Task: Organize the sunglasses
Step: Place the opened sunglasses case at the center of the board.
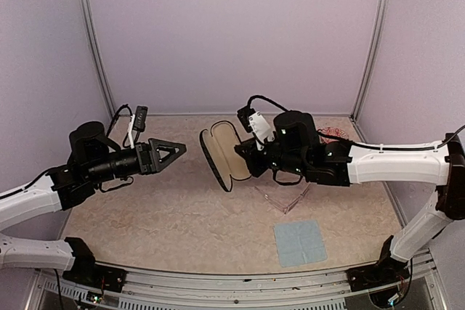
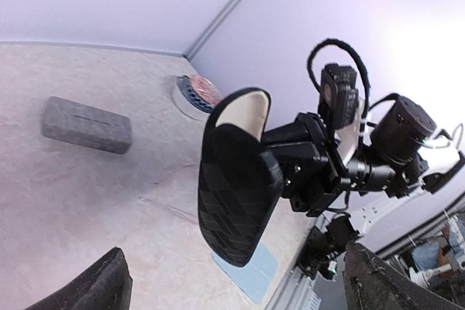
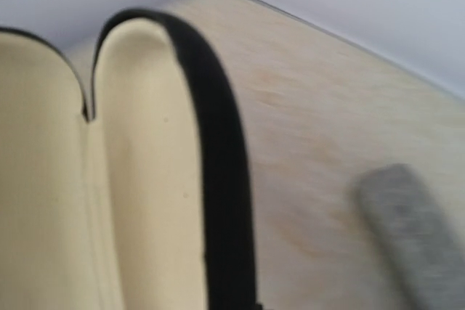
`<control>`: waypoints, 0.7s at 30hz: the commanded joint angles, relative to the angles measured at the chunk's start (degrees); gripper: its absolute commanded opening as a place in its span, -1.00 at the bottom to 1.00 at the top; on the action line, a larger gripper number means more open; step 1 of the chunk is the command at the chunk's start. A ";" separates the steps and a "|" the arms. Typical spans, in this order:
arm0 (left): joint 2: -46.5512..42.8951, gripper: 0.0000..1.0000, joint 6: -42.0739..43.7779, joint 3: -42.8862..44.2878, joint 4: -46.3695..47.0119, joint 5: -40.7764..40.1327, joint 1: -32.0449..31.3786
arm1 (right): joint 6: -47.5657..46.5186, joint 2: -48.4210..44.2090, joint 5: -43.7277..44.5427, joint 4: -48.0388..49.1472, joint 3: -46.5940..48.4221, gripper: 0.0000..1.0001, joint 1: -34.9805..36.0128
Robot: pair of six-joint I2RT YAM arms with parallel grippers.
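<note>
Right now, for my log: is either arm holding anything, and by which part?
The right gripper holds the open black glasses case by one long edge, though its fingertips are hidden. The left gripper is open and empty.

Pale lilac panels are enclosing the beige mottled tabletop [image 1: 182, 215]: back wall [image 1: 232, 34] at twelve o'clock, left wall [image 1: 36, 70] at nine, right wall [image 1: 429, 49] at three. Metal posts [image 1: 94, 49] are rising in the far corners. A metal rail [image 1: 240, 284] is edging six o'clock. Soft, even light is falling throughout.
</note>
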 commanded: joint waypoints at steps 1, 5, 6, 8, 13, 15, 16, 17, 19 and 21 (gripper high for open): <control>-4.20 0.97 1.86 2.07 -12.97 -7.33 4.76 | -14.65 6.24 12.37 -9.01 6.08 -1.00 0.02; -7.01 0.97 4.23 4.99 -21.11 -9.22 10.34 | -26.11 11.67 16.20 -11.22 9.36 -1.00 -0.03; -7.51 0.97 4.80 5.98 -23.33 -9.81 11.66 | -28.57 12.92 17.87 -11.24 10.13 -1.00 0.01; -8.16 0.97 6.32 8.34 -27.45 -10.93 13.92 | -33.45 15.31 20.40 -11.23 11.79 -1.00 0.01; -9.28 0.98 10.16 12.55 -32.88 -11.36 16.99 | -40.67 21.08 24.57 -11.08 15.17 -1.00 0.15; -9.50 0.98 11.35 13.16 -33.43 -11.61 17.09 | -42.93 22.68 24.90 -10.70 16.24 -1.00 0.43; -9.67 0.98 11.80 13.37 -33.50 -11.64 17.07 | -43.90 23.88 25.41 -10.51 16.77 -1.00 0.48; -9.72 0.98 12.29 13.47 -33.65 -11.72 17.15 | -44.96 24.74 25.53 -10.51 17.50 -1.00 0.64; -9.64 0.98 13.04 13.52 -33.80 -11.74 17.16 | -47.51 26.57 25.69 -10.81 18.58 -1.00 1.13; -9.38 0.98 13.47 13.19 -33.70 -11.58 17.16 | -49.98 28.45 26.58 -10.77 19.76 -1.00 1.68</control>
